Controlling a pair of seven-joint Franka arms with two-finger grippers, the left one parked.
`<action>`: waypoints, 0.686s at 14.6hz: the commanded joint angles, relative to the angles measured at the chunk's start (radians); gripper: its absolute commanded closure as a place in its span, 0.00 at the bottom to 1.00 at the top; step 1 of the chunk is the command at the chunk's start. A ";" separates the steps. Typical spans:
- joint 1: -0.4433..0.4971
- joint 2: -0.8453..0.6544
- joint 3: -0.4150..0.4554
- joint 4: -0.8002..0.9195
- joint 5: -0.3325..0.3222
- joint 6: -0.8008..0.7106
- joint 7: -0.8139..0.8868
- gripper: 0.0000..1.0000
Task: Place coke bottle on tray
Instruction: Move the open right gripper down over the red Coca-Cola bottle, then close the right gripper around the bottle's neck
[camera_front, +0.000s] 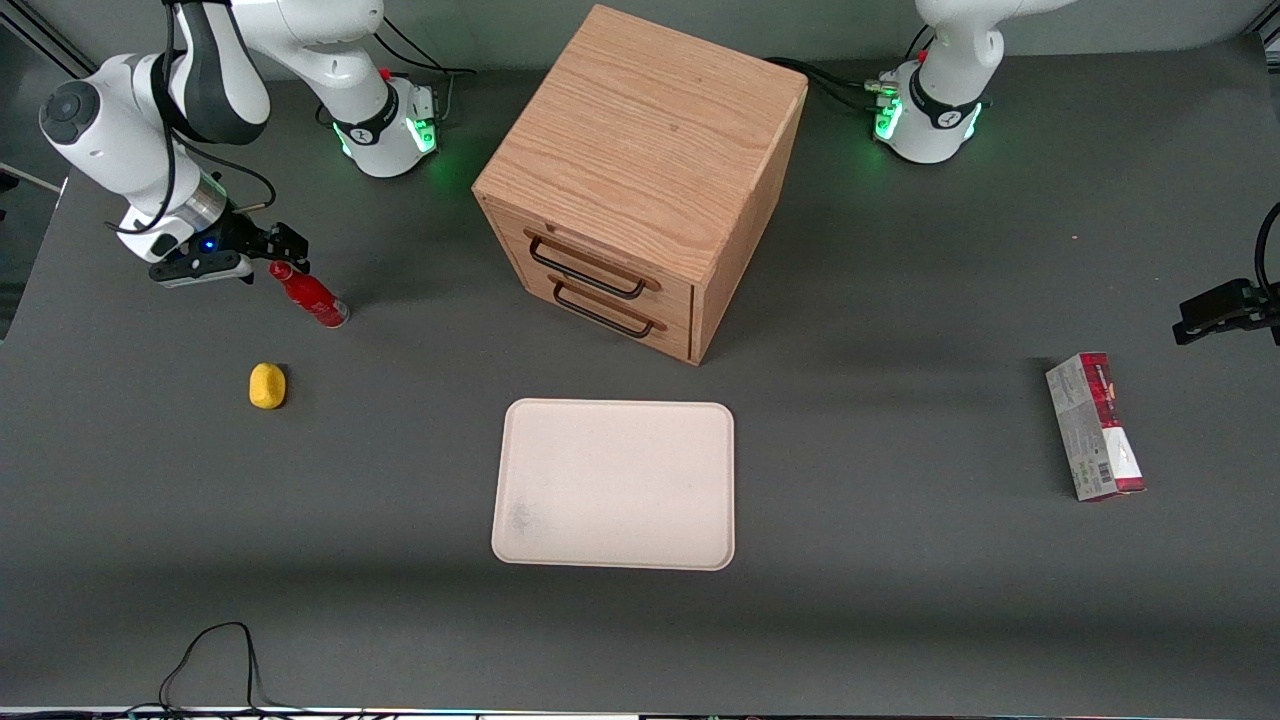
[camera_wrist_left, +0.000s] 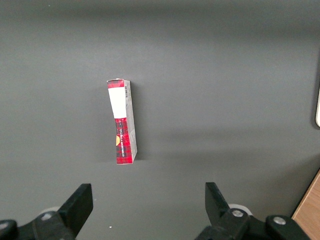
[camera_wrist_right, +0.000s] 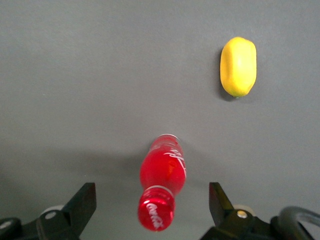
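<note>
One coke bottle (camera_wrist_right: 162, 187) upright (slightly tilted), cap between gripper (camera_wrist_right: 152, 202) jaws, spread.

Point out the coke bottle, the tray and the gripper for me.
coke bottle (camera_wrist_right: 163, 173), right wrist view, on its red body.
tray (camera_front: 615, 484), front view, on its bare cream floor.
gripper (camera_wrist_right: 152, 205), right wrist view, midway between its open fingertips, around the bottle's cap.

light: even, overhead | shadows: soft | focus: sharp | glare: none
</note>
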 joint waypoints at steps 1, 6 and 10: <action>0.000 0.029 -0.013 -0.008 -0.018 0.031 -0.023 0.00; 0.001 0.034 -0.013 -0.019 -0.020 0.033 -0.023 0.00; 0.003 0.046 -0.013 -0.015 -0.020 0.030 -0.022 0.44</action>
